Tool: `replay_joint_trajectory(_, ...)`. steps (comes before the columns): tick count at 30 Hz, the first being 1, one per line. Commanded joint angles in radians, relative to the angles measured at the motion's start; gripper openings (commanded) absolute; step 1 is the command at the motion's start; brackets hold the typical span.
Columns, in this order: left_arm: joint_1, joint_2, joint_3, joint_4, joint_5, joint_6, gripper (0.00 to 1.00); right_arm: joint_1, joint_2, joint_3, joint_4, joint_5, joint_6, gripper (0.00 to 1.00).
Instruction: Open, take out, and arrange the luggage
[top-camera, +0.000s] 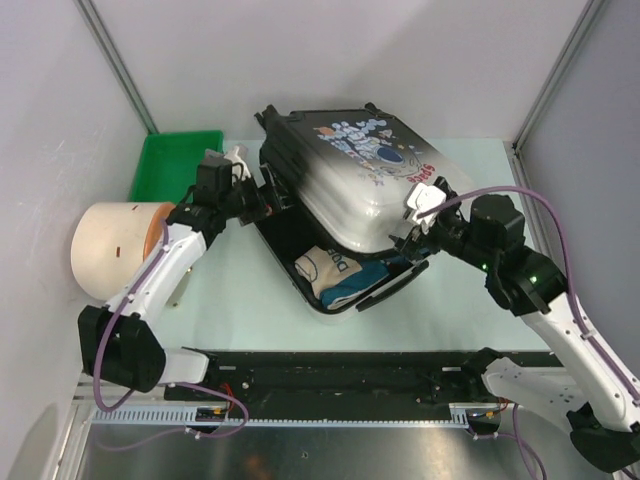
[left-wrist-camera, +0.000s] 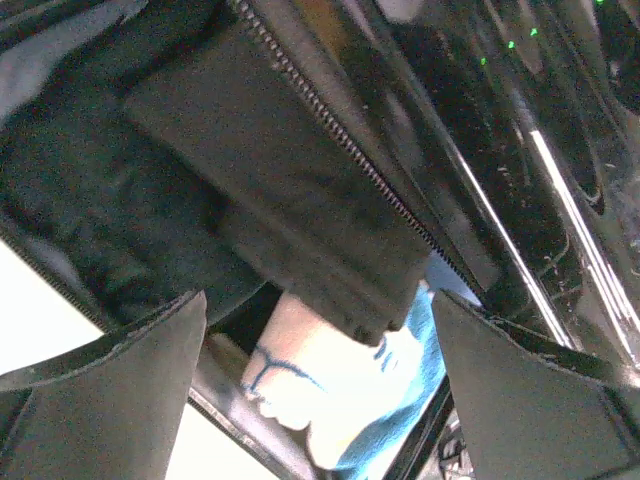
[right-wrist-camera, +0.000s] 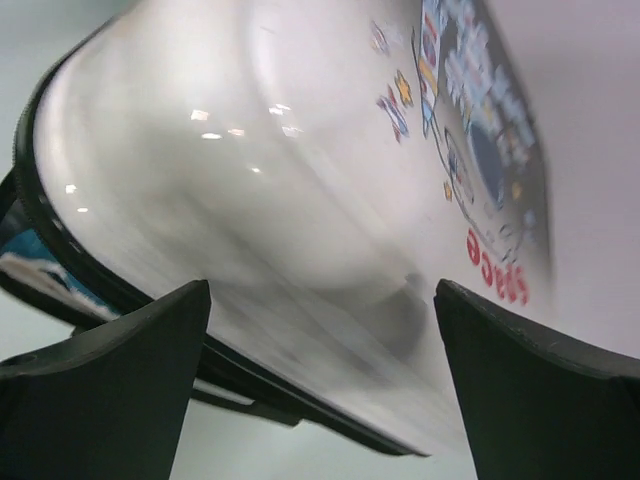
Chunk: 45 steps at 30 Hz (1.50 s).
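Suitcase (top-camera: 350, 190) sits angled in the middle of the counter (top-camera: 230, 300). Its lid (right-wrist-camera: 250, 180) is propped part-way up off the lower shell (top-camera: 285, 240) — the gap opens toward me, and a white fabric item with blue print (top-camera: 325, 268) shows inside.

Left fingers (left-wrist-camera: 110, 390) are spread wide and holding nothing. They're poked in at the left rim, with the zip edge (left-wrist-camera: 330, 130) and dark lining (left-wrist-camera: 120, 200) right ahead. Right fingers (right-wrist-camera: 100, 380) are equally wide and empty, facing the lid's white outer face near the red print (right-wrist-camera: 497, 272). Can't tell if they touch it.

My read: the step in hand is getting the lid fully over. I'd hook a finger under the lid rim on each side rather than push on the glossy shell — it'll likely slip. Raise both sides evenly so the case doesn't twist or skate, and swing in an arc, not straight up.

Pose: the left arm reaches forward and bends right, wrist low at the rim. The right arm folds in from the right, wrist turned left toward the lid.
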Motion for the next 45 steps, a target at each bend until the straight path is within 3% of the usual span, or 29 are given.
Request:
replay_joint_trajectory(1,-0.048,0.022,0.098,0.111,0.088,-0.052,1.00,0.105,-0.050,0.022,0.172,0.139,-0.124,1.00)
replay_joint_trajectory(6,-0.064,0.067,0.187,0.112,0.087,-0.060,1.00,0.343,-0.038,0.022,0.206,0.367,-0.322,1.00)
replay_joint_trajectory(9,-0.067,0.088,0.226,0.111,0.085,-0.063,1.00,0.380,-0.022,0.016,0.247,0.404,-0.365,1.00)
replay_joint_trajectory(20,-0.067,0.154,0.307,0.111,0.082,-0.072,1.00,0.621,0.031,-0.114,0.519,0.541,-0.827,1.00)
replay_joint_trajectory(24,-0.068,0.165,0.319,0.111,0.084,-0.074,1.00,0.650,0.070,-0.206,0.664,0.631,-1.053,1.00)
replay_joint_trajectory(25,-0.068,0.165,0.319,0.111,0.084,-0.075,1.00,0.649,0.082,-0.237,0.781,0.650,-1.097,1.00)
replay_joint_trajectory(31,-0.068,0.148,0.298,0.114,0.082,-0.077,1.00,0.559,0.211,-0.279,1.109,0.724,-1.276,0.95)
replay_joint_trajectory(32,-0.068,0.140,0.287,0.112,0.081,-0.077,1.00,0.546,0.218,-0.279,1.131,0.719,-1.283,0.92)
replay_joint_trajectory(38,-0.064,0.113,0.220,0.112,0.074,-0.091,1.00,0.471,0.245,-0.279,1.215,0.667,-1.336,0.39)
replay_joint_trajectory(39,-0.063,0.107,0.206,0.112,0.076,-0.091,1.00,0.463,0.246,-0.279,1.236,0.649,-1.341,0.16)
replay_joint_trajectory(40,-0.060,0.084,0.189,0.111,0.071,-0.095,1.00,0.455,0.248,-0.279,1.246,0.641,-1.347,0.09)
replay_joint_trajectory(45,0.018,-0.105,-0.077,0.106,-0.002,-0.137,1.00,0.332,0.245,-0.271,1.275,0.593,-1.340,0.00)
